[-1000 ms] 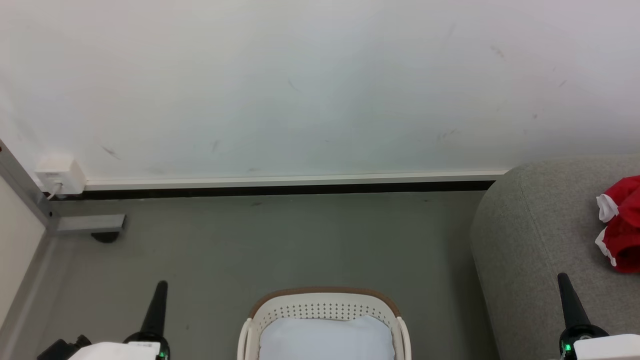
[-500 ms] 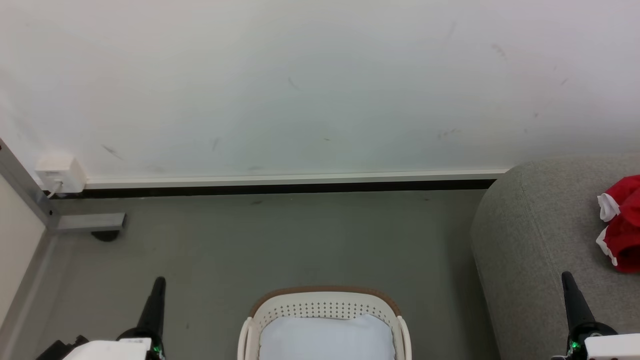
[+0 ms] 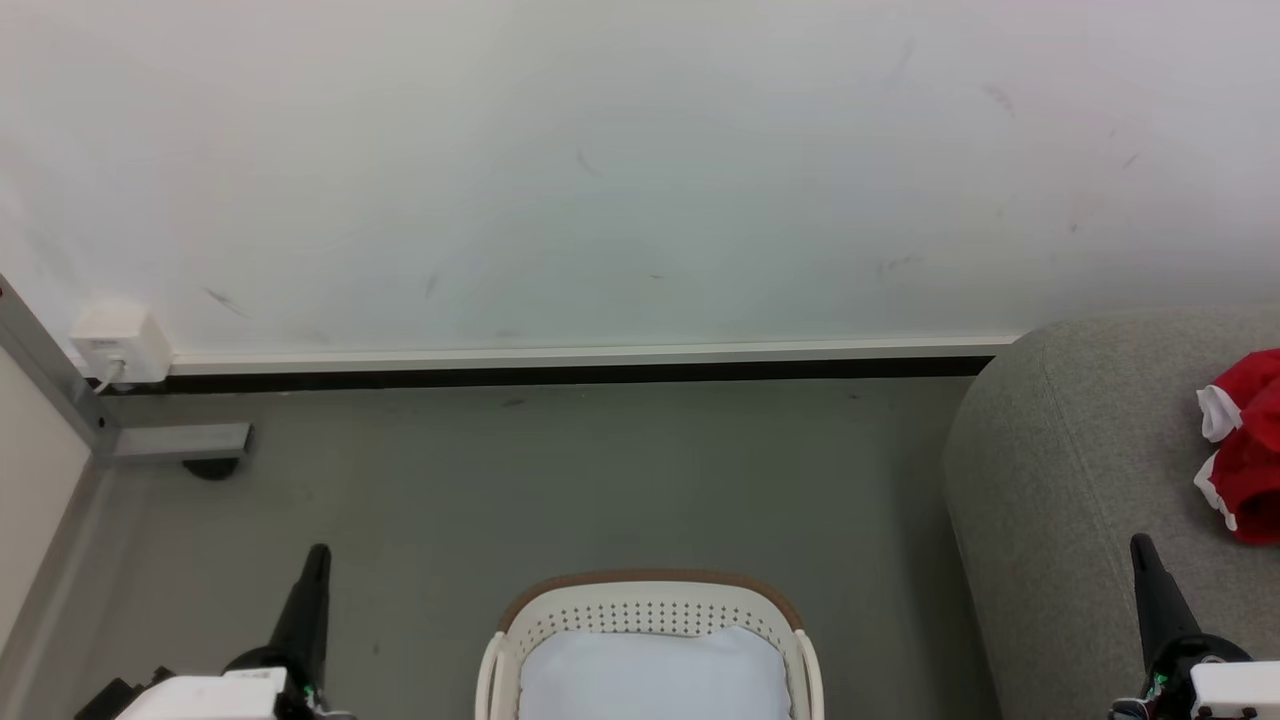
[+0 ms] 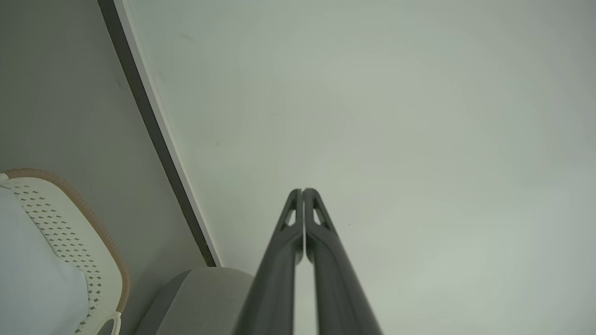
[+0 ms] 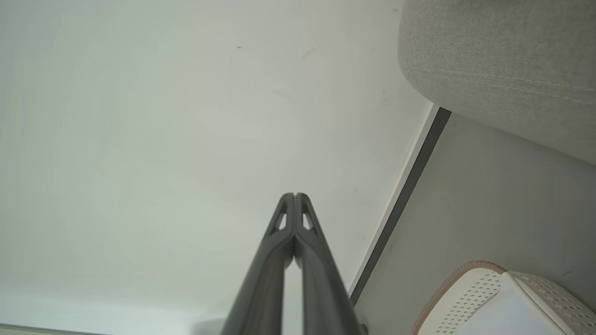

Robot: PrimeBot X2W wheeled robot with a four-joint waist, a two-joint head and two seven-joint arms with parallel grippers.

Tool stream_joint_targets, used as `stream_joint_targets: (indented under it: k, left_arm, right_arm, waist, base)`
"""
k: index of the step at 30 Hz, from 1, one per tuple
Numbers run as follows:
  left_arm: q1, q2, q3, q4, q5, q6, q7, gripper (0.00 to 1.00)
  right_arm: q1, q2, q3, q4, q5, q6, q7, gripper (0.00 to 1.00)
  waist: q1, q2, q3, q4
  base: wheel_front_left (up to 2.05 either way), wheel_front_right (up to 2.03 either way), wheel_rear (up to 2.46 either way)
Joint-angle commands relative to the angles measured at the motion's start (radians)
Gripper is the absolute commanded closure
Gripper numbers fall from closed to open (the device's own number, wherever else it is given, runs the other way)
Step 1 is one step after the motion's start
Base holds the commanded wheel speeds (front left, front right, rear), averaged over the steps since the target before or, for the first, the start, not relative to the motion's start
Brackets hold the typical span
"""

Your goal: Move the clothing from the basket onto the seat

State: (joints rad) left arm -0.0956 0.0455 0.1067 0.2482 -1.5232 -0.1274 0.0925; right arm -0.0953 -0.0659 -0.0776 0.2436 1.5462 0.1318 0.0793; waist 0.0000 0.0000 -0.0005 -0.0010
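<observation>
One crumpled red sports garment with white trim [image 3: 1245, 470] lies on the big grey woven-fabric seat [image 3: 1060, 480], well in from its rounded end edge and partly cut off. It reads as light, limp, probably slick; pinch a raised fold or a white hem. The visible part runs front-to-back along the seat, hems facing the rounded end; full axis unclear. The cream perforated plastic basket with brown rim [image 3: 650, 582] holds a pale white pad [image 3: 650, 680], no red in the part seen. Pinched closed, empty: left gripper [image 3: 317, 555], right gripper [image 3: 1143, 548].

Red clothing [image 3: 1250, 470], grey seat [image 3: 1060, 470]
</observation>
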Motion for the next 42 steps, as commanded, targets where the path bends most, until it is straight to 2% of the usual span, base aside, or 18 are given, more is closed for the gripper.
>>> stream_joint_targets:
  k: [1, 13, 42]
  left_arm:
    - [-0.012, 0.008, 0.004, -0.005, -0.018, -0.005, 0.005, 1.00]
    - [-0.018, 0.008, 0.010, -0.004, -0.099, -0.006, 0.026, 1.00]
    - [-0.017, 0.008, 0.009, -0.004, -0.096, -0.006, 0.025, 1.00]
  right_arm:
    - [-0.011, 0.000, -0.008, -0.001, 0.017, -0.002, 0.004, 1.00]
    - [-0.017, 0.005, -0.025, 0.001, 0.083, -0.002, 0.025, 1.00]
    - [-0.018, 0.009, -0.030, 0.001, 0.074, -0.002, 0.031, 1.00]
  waist:
    - [0.0000, 0.0000, 0.000, 0.000]
    - [0.0000, 0.0000, 0.004, 0.001]
    - [0.0000, 0.0000, 0.004, 0.001]
  base:
    - [0.00, 0.00, 0.00]
    - [0.00, 0.00, 0.00]
    - [0.00, 0.00, 0.00]
